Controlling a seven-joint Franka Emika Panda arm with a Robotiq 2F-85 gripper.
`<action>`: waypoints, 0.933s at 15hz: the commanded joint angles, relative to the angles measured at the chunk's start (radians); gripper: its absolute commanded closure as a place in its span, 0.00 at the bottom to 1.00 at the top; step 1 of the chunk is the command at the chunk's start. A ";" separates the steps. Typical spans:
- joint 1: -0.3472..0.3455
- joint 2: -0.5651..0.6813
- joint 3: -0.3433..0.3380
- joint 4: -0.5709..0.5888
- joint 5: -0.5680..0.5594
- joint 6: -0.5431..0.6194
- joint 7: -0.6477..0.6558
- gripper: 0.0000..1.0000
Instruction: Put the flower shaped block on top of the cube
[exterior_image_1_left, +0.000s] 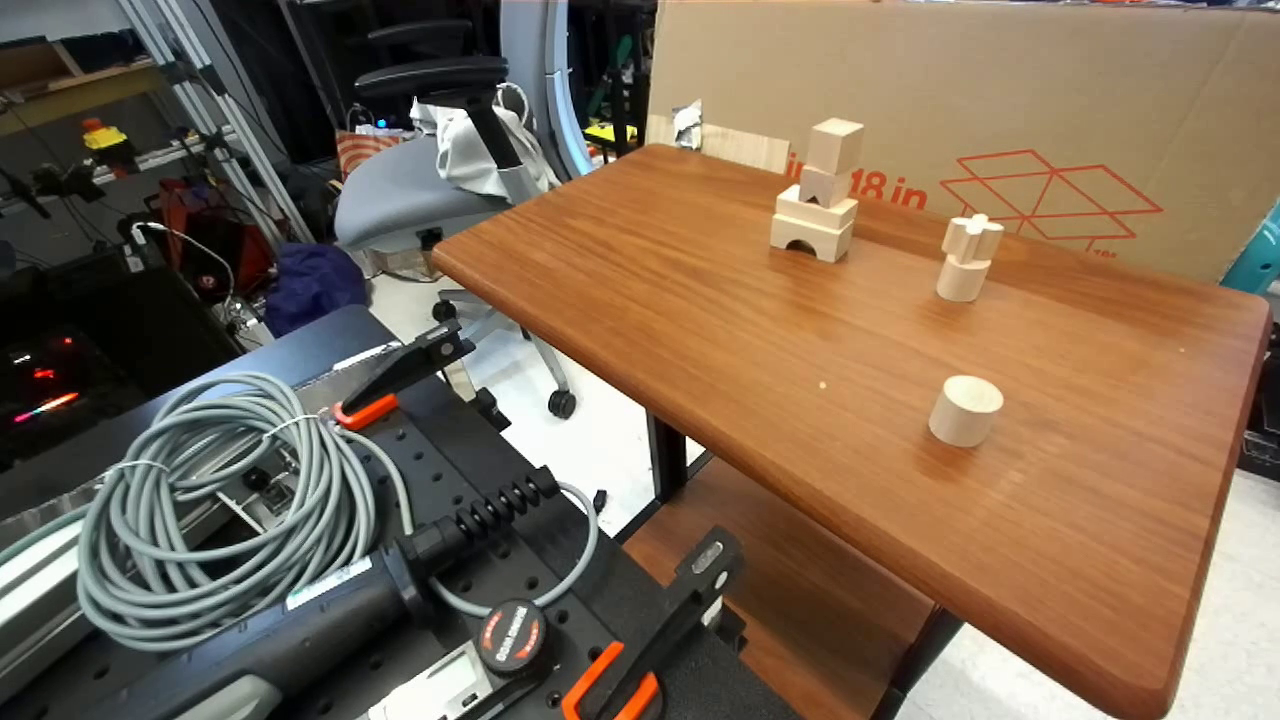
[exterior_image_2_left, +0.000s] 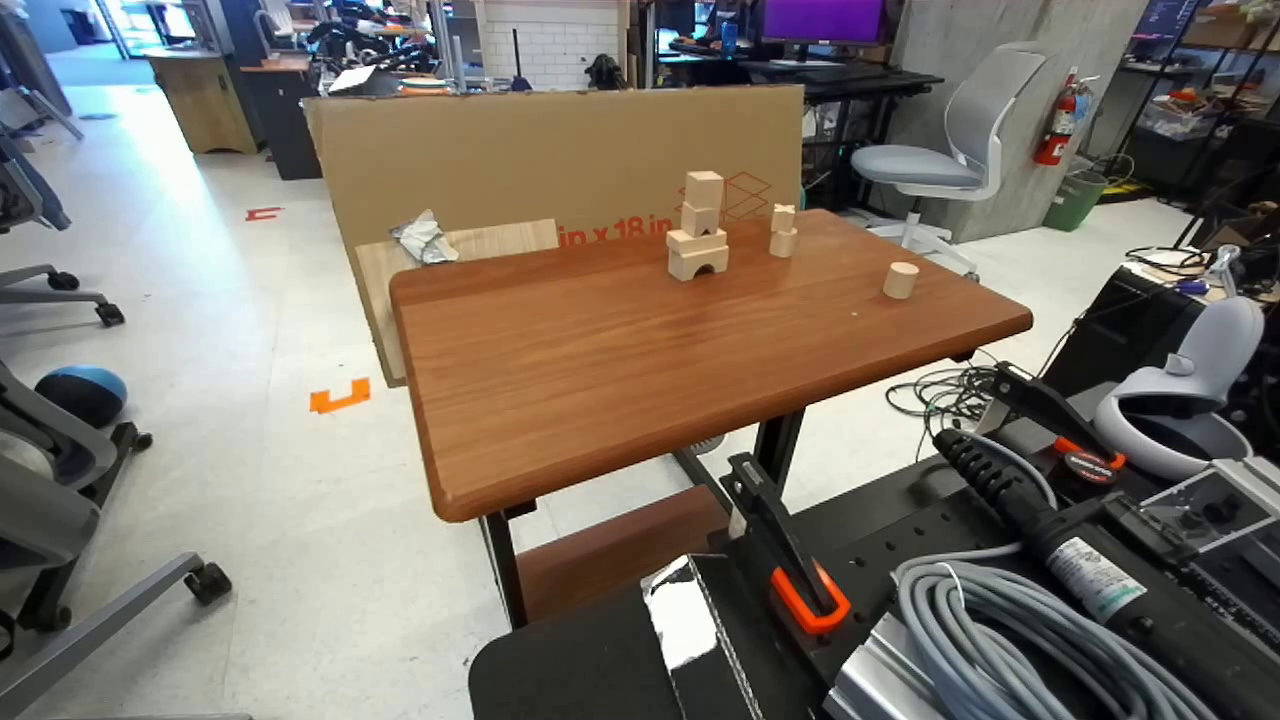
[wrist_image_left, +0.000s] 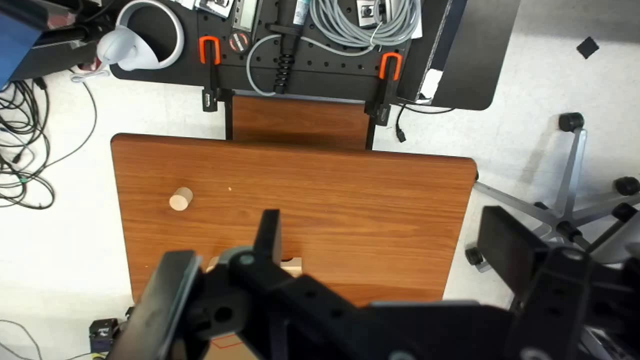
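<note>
Wrist view: the gripper (wrist_image_left: 380, 220) has its fingers apart and presumably masks, toward this view's left, the flower-shaped block (exterior_image_1_left: 972, 238), which in both exterior views rests on a wooden cylinder (exterior_image_1_left: 963, 281), apart from and lower than the cube (exterior_image_1_left: 836, 148) topping the block tower (exterior_image_1_left: 815, 208).

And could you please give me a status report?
Pincer open, holding nothing. Flower shaped block on a cylinder, not yet on the cube. Lone cylinder stands apart, likely no obstacle.
</note>
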 joint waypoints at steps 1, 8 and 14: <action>-0.035 0.135 -0.064 0.042 -0.054 0.057 -0.080 0.00; -0.105 0.422 -0.174 0.124 -0.143 0.225 -0.201 0.00; -0.140 0.663 -0.210 0.213 -0.102 0.363 -0.213 0.00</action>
